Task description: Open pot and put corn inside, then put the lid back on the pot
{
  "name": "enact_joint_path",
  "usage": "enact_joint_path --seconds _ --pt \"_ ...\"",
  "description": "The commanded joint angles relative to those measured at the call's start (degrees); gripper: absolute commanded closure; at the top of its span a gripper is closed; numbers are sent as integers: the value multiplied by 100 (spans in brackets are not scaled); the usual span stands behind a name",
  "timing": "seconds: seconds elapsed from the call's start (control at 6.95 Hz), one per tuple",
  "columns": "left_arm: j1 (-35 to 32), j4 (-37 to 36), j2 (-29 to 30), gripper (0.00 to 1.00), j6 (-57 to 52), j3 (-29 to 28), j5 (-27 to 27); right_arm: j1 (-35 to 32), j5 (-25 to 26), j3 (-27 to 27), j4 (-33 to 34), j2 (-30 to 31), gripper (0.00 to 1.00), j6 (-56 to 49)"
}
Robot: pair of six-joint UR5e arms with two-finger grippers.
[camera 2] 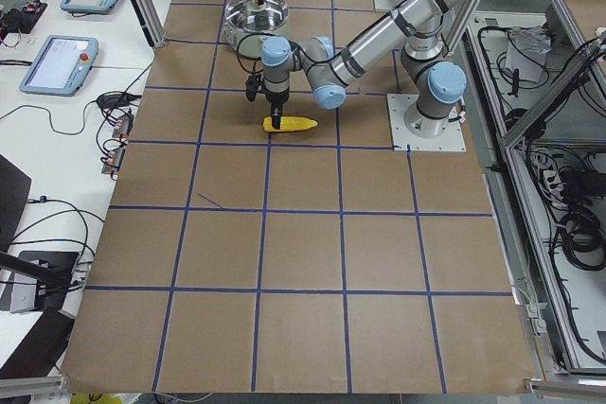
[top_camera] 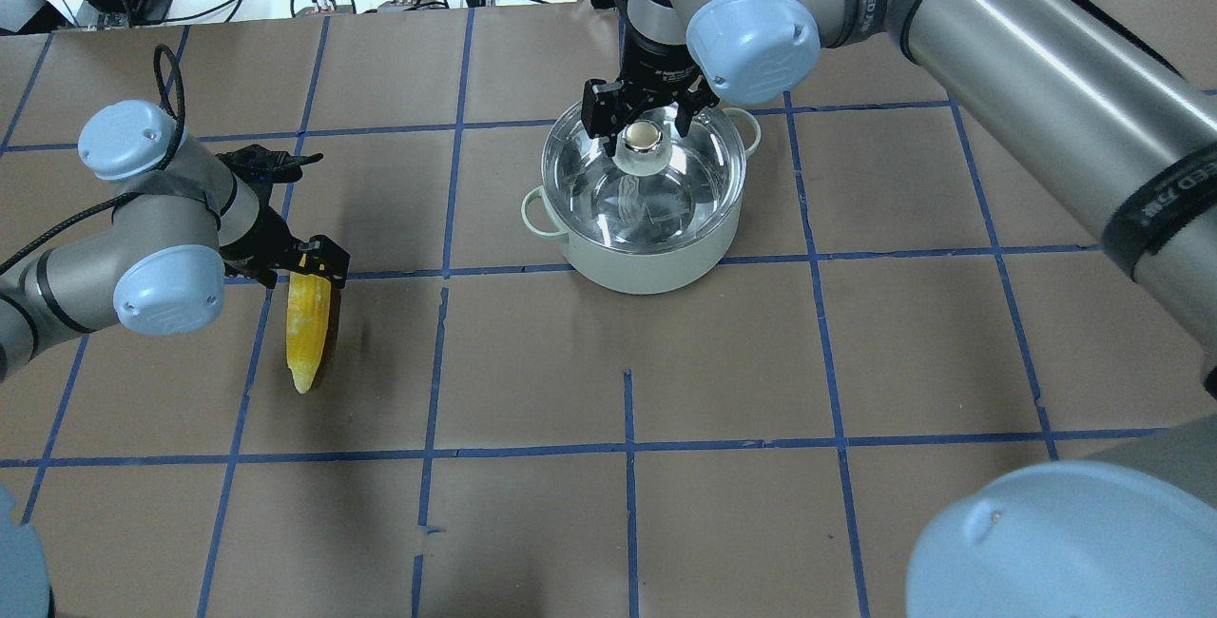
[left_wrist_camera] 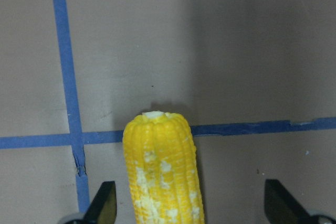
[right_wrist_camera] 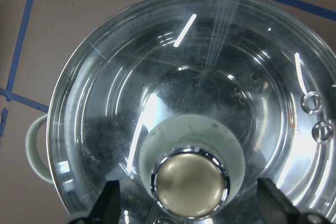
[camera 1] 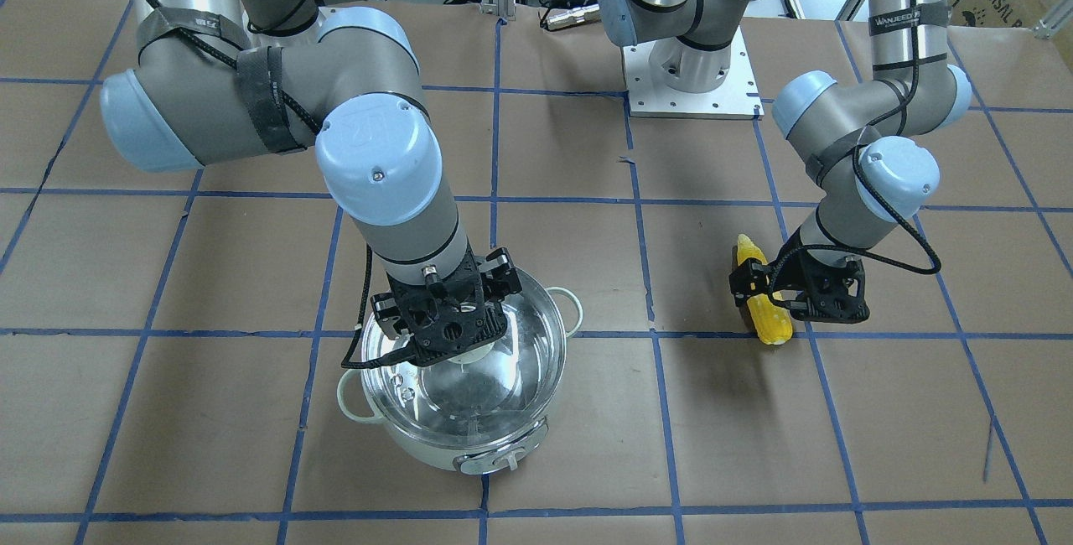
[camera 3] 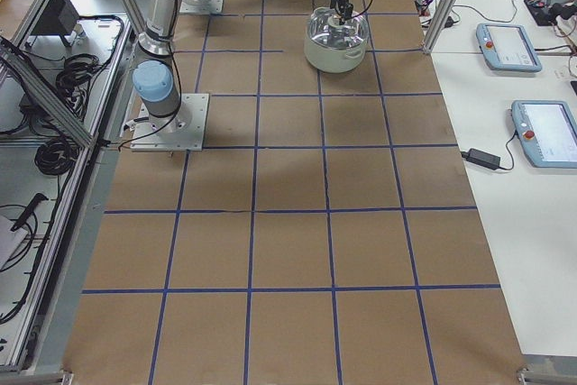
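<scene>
The lid (top_camera: 608, 183) sits on the pot (top_camera: 656, 264), which stands on the table (top_camera: 666, 504); the right pincer (top_camera: 645, 126) hangs just over the lid's knob (right_wrist_camera: 190, 184), its fingers (right_wrist_camera: 109, 204) spread wide to either side, not touching it. The corn (left_wrist_camera: 160, 166) lies flat on the table, well apart from the pot, across a blue tape line; the left pincer (left_wrist_camera: 191, 208) is low over its thick end, fingers (left_wrist_camera: 104, 204) apart, one on each side, the cob nearer one of them and unclamped.
</scene>
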State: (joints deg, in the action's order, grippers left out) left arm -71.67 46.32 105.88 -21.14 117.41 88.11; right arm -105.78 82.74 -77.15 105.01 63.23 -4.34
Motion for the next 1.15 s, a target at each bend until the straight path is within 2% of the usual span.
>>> enact_joint_path --seconds 0.0,0.14,0.29,0.43,0.58,0.72,0.86,1.01 --pt "4 -88 29 0 -4 71 -13 -74 32 -72 2 23 13 -15" --pt "30 -297 99 0 -13 184 -13 -74 49 -72 2 14 18 -23" --pt "30 -717 143 0 -22 272 -30 -74 67 -63 2 14 32 -119" --pt "30 -747 161 6 -39 256 -39 -74 85 -63 -7 5 48 -251" --pt "21 -747 152 47 -22 247 -48 -74 93 -63 2 5 62 -278" --pt "21 -747 100 82 -22 273 -248 -74 85 -63 2 5 73 -278" --pt "21 -747 82 87 -13 273 -285 -74 85 -63 2 -12 75 -287" --pt "21 -747 65 89 4 230 -224 -74 85 -63 -7 -4 48 -296"
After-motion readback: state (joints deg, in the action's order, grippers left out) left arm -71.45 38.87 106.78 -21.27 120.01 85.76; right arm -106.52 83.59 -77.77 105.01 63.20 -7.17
